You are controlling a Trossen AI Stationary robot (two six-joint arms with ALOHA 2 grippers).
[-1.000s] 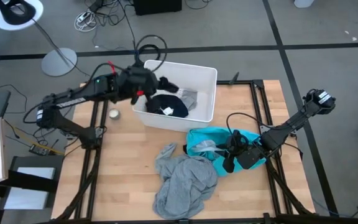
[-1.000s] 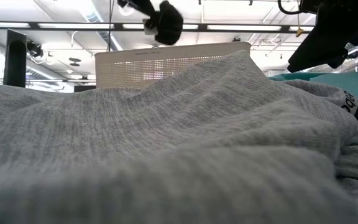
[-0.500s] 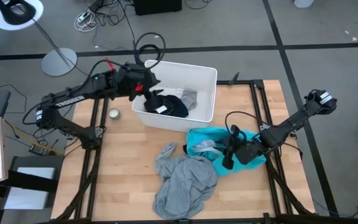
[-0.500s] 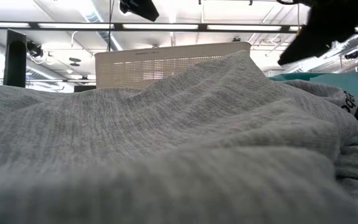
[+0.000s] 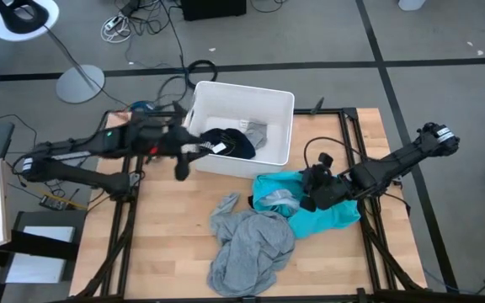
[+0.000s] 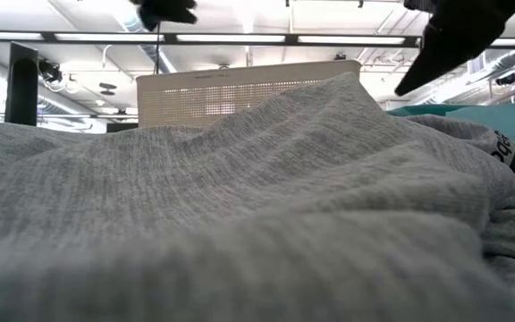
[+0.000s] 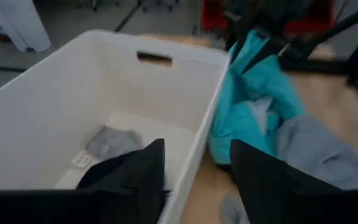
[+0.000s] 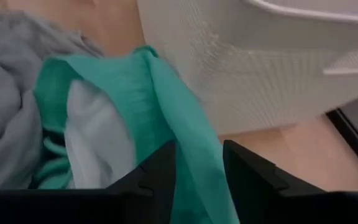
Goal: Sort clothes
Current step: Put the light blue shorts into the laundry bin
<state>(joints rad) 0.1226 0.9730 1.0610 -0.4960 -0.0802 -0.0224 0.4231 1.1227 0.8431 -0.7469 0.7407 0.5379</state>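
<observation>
A white bin (image 5: 280,126) stands at the table's far middle with a dark garment (image 5: 228,143) and a grey sock (image 7: 112,140) in it. My left gripper (image 5: 181,166) hangs open at the bin's near left corner, with the bin's wall (image 7: 194,158) seen between its fingers and nothing held. A turquoise garment (image 5: 335,220) lies on the table right of centre, and a crumpled grey shirt (image 5: 247,244) lies beside it on its left. My right gripper (image 5: 310,192) is open and low over the turquoise garment, one finger on either side of a raised fold (image 8: 188,143). My right gripper comes slanting down from the table's right side, with a turquoise fold (image 8: 194,168) standing between its two fingers. I cannot tell whether the fingers touch it. The garment lies slack on the table.
The grey shirt (image 6: 240,206) fills the foreground of the low view and hides most of the table there. Bare wood shows at the near left (image 5: 167,244) and the far right (image 5: 343,135). Cables loop over the right arm.
My left gripper has let go of a dark garment above the bin, and the garment has dropped into it. The gripper then drew back toward the table's left and near edge. My right gripper has moved a little toward the far edge over the turquoise garment.
</observation>
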